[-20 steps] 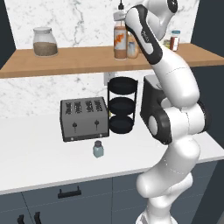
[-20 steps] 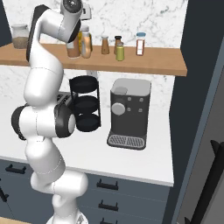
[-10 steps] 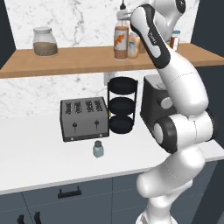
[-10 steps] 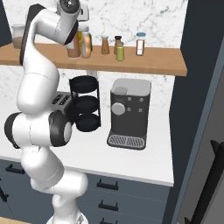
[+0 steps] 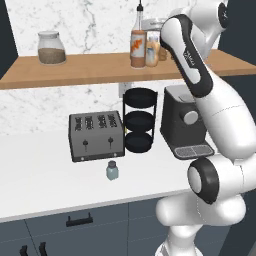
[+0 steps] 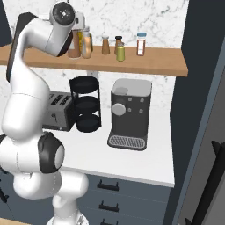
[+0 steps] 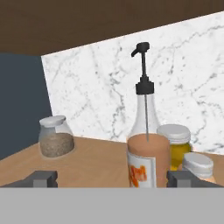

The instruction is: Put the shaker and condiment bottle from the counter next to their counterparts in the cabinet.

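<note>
The gripper is up by the cabinet, and its jaws are wide open with nothing in them. The condiment bottle stands upright on the shelf, between the two fingertips and a bit ahead of them. The counterparts sit just to the right of the bottle. The shaker is far below the jaws, on the counter in front of the toaster.

The hand has drawn back from the condiment bottle.
</note>
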